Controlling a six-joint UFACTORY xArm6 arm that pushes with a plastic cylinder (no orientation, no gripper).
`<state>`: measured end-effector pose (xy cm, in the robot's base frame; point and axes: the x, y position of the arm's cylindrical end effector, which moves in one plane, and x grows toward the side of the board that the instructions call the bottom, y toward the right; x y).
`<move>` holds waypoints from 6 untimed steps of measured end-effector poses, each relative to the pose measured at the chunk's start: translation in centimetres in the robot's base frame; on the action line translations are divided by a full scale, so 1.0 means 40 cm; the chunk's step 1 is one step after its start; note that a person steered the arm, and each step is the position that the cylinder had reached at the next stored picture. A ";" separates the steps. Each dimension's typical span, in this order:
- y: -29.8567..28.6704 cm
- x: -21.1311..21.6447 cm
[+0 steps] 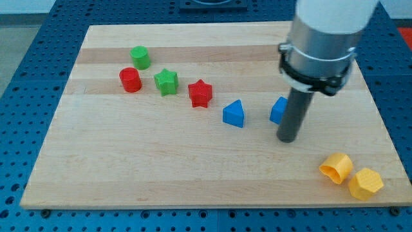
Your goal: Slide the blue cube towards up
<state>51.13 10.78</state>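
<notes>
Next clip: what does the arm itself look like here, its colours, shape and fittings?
The arm's last section is a wide, pale grey-white cylinder entering from the view's top. A black clamp ring with small lugs circles its metallic grey lower part. Below it hangs the tool: a straight dark rod ending in my tip. No cables or markings show.

On the wooden board [193, 161], my tip [287, 140] rests just below and to the view's right of the blue cube [278, 111], which the rod partly hides. Left of that cube sit a blue triangular block [234, 114], a red star [200, 93], a green star [166, 82], a red cylinder [130, 80] and a green cylinder [140, 57]. Two yellow blocks [351, 175] lie well below and right of the cube, touching each other.
</notes>
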 end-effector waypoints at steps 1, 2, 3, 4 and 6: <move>-0.005 -0.043; 0.092 -0.118; 0.068 -0.116; -0.018 -0.115; 0.192 -0.210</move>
